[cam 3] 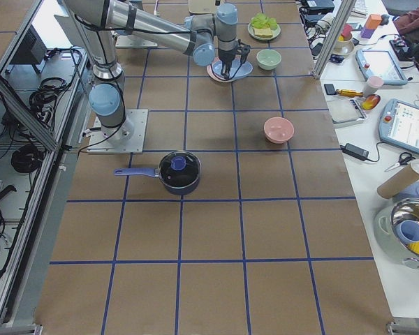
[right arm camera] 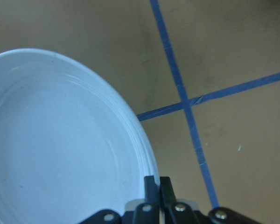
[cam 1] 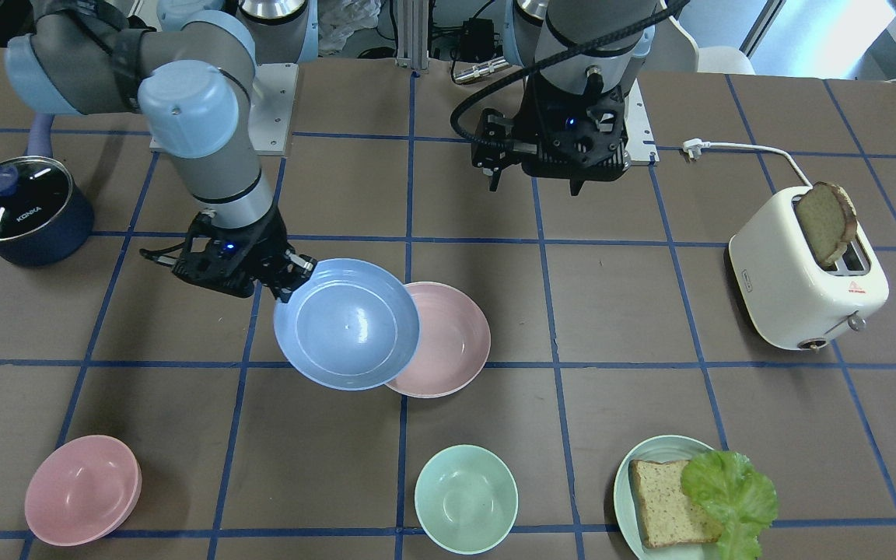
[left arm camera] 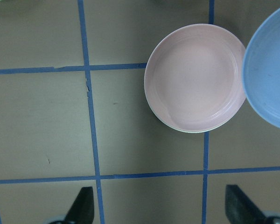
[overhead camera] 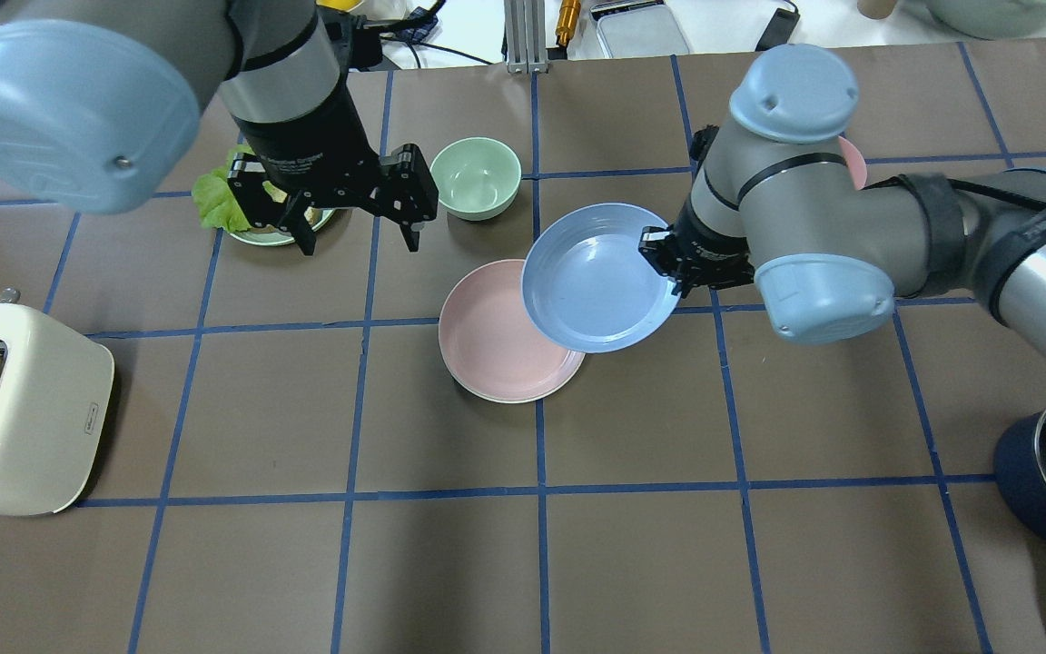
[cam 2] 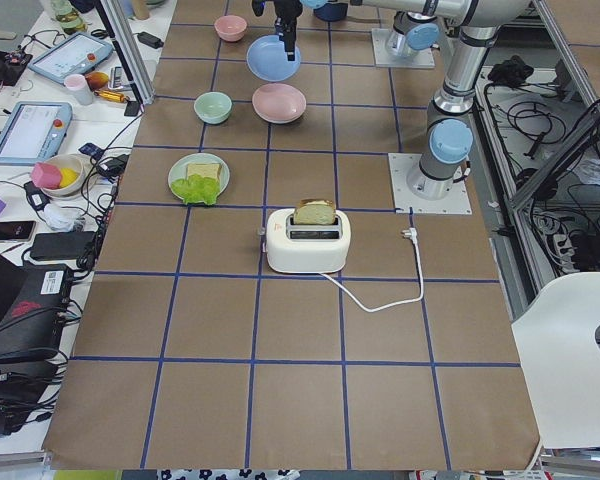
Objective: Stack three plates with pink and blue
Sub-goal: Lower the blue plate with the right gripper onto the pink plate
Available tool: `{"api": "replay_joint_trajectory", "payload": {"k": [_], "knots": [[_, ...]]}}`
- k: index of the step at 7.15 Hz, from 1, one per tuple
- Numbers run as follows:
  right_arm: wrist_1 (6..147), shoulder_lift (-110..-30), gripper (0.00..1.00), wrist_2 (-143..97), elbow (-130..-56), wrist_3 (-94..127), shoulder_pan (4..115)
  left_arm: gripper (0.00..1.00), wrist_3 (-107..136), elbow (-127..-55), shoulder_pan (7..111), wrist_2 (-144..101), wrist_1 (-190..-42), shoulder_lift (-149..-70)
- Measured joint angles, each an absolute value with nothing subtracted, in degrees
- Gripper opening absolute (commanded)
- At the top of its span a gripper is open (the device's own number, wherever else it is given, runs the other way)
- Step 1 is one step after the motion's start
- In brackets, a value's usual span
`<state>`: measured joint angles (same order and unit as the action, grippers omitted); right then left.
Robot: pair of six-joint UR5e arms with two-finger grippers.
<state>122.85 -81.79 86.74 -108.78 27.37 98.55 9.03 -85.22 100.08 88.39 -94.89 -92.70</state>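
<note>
Tabletop [cam 1: 619, 311]: brown paper, blue tape grid; cables & gear beyond robot-side edge. R arm [overhead camera: 850, 227]: reaches in from R end twd mid-table; right gripper [cam 1: 288, 284] clamped on rim of light blue plate [cam 1: 347, 323], at the side nearest R end. L arm [overhead camera: 287, 82]: hangs high over L half; left gripper [overhead camera: 360, 238] spread wide, nothing betw. fingers. Toaster [cam 1: 798, 280]: cream, twd L end, bread slice [cam 1: 825, 222] standing up in slot. Saucepan [cam 1: 24, 210]: dark blue, glass lid, twd R end, nr robot-side edge. Light blue plate: held up off the paper mid-table, its side twd L end overlapping pink plate [cam 1: 448, 342]; contact betw. the two can't be told. Pink plate: flat, mid-table; pale rim edge peeks from under it, poss. another plate, can't tell. Pale green plate [cam 1: 625, 482]: at operators' edge twd L end, carries bread [cam 1: 666, 502] & lettuce [cam 1: 732, 490]. Pink bowl [cam 1: 82, 488]: operators' edge twd R end. Mint bowl [cam 1: 466, 498]: operators' edge, midway along.
</note>
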Motion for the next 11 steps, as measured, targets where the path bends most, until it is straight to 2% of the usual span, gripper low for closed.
{"api": "replay_joint_trajectory", "payload": {"k": [3, 9, 10, 11], "knots": [[128.05, -78.48, 0.00, 86.64, -109.02, 34.62, 104.64, 1.00, 8.93, -86.60, 98.01, 88.58, -95.53, -90.87], [136.03, -74.75, 0.02, 85.28, -111.34, 35.67, 106.54, 1.00, 8.59, -86.91, 96.47, 88.76, -95.09, -90.23], [136.49, -74.64, 0.20, 85.24, -111.86, 35.50, 106.40, 1.00, 8.30, -86.92, 96.41, 88.77, -95.08, -90.24], [137.06, -74.60, 0.49, 85.20, -112.33, 35.35, 106.15, 1.00, 7.78, -86.91, 96.37, 88.77, -95.06, -90.24]]}}
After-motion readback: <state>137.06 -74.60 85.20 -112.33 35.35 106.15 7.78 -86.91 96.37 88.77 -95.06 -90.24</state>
